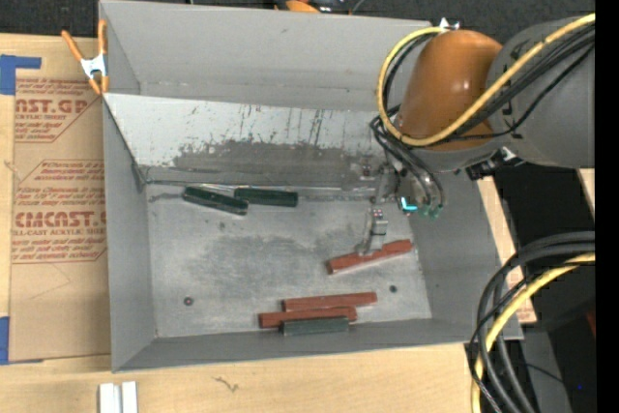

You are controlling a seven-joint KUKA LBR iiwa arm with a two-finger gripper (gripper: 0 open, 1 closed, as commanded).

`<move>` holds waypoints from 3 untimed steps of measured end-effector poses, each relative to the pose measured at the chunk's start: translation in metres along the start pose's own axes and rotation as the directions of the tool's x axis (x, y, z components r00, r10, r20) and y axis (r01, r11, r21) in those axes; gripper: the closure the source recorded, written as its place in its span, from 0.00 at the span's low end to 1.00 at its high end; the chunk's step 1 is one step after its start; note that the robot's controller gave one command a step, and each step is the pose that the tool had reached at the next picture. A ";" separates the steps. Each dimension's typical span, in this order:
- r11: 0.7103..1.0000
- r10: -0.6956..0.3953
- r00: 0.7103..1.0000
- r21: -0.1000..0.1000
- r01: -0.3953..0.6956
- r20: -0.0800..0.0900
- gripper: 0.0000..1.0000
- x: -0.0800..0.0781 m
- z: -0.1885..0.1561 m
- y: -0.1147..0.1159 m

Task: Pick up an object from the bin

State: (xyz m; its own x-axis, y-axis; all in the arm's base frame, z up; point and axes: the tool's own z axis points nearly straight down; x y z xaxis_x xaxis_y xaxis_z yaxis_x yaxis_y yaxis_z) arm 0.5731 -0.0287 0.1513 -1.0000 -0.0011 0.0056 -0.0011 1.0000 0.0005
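My gripper [375,229] hangs over the right part of the bin floor, below the orange-covered wrist. Its metal fingertips point down just above the middle of a reddish-brown flat bar [370,257] that lies slanted on the floor. Nothing shows between the fingers, and their tips sit close together. Nearer the front wall lie two more reddish-brown bars [324,307] and a dark green bar [314,326], side by side.
Two dark green bars [240,199] lie end to end at the back left of the floor, near the slanted rear wall. The right wall stands close beside the wrist. Bare grey floor spreads across the left and middle.
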 end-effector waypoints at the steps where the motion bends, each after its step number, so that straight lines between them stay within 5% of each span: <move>1: 0.996 -0.087 0.996 0.000 0.087 0.002 0.00 0.090 0.074 -0.028; 2: 0.996 -0.088 0.996 0.001 0.088 0.006 1.00 0.087 0.071 -0.027; 3: 0.996 -0.088 0.996 0.001 0.088 0.007 0.00 0.087 0.071 -0.027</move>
State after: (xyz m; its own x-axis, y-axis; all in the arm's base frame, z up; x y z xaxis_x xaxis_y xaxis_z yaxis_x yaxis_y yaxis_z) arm 0.4856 -0.0556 0.0808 -0.9960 -0.0894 -0.0020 -0.0894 0.9960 -0.0001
